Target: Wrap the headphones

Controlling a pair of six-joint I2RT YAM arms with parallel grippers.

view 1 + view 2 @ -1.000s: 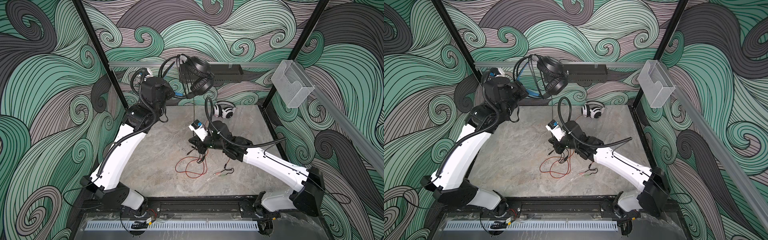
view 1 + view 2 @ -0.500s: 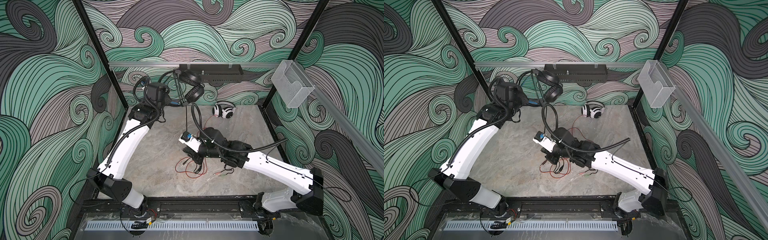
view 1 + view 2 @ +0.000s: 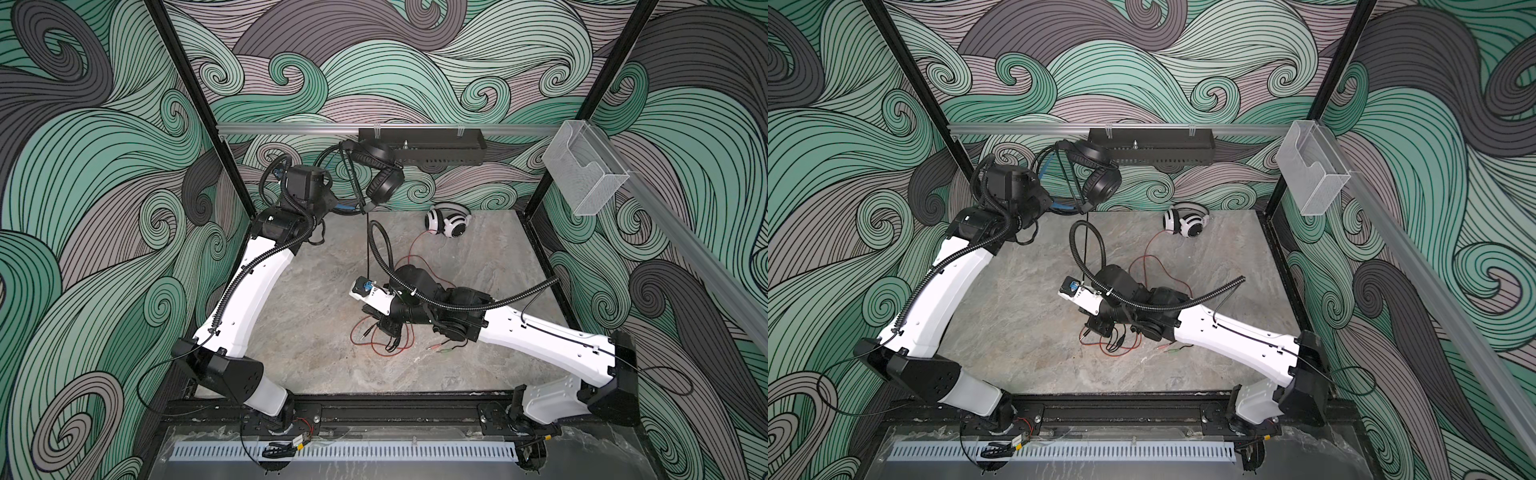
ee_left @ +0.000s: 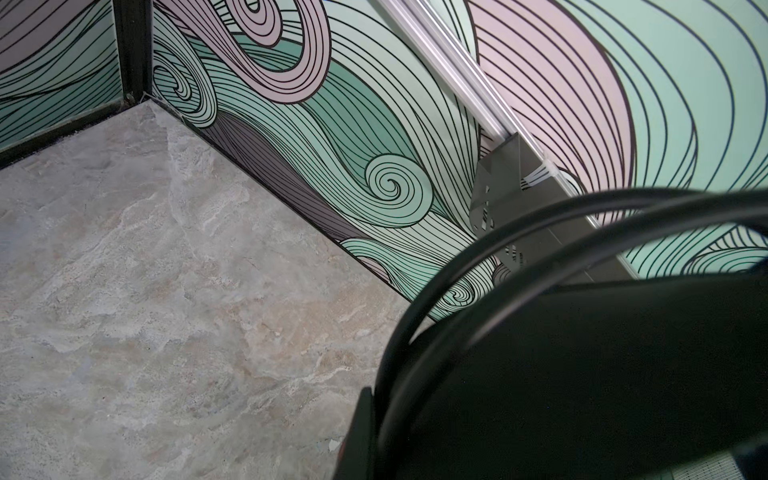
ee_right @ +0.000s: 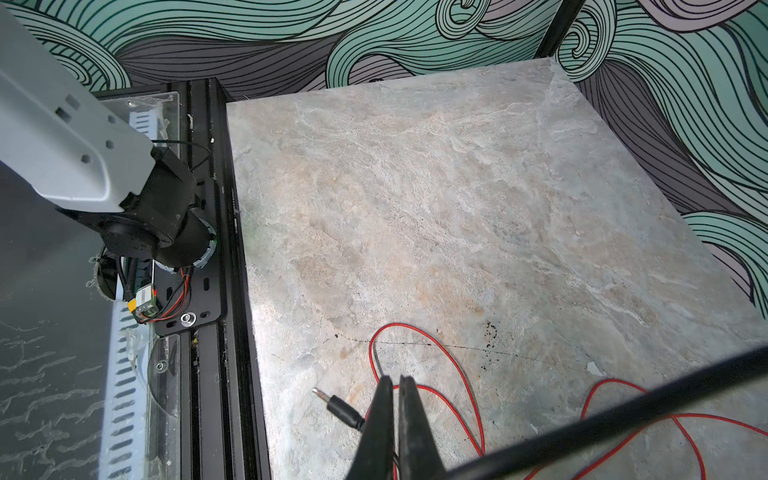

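though thin, black cord (image 5: 344, 412) tight in right hand (image 5: 395, 378), padded headphones (image 3: 384, 185) in left hand (image 3: 336, 203)

Mounted box (image 3: 419, 145) sitting on back-wall rail above table (image 3: 311, 291). Raised headset (image 3: 382, 183) hanging just below box's left end, clear of table. Hanging cord (image 3: 368, 249) dropping from it, forward of box. Resting headset (image 3: 446, 220) lying on table beneath box's right half. Trailing cord (image 5: 457, 365) running forward from it, looping on table well forward of box, under right gripper (image 5: 392, 380). Plug (image 5: 338, 406) sticking out beside gripper's tips.
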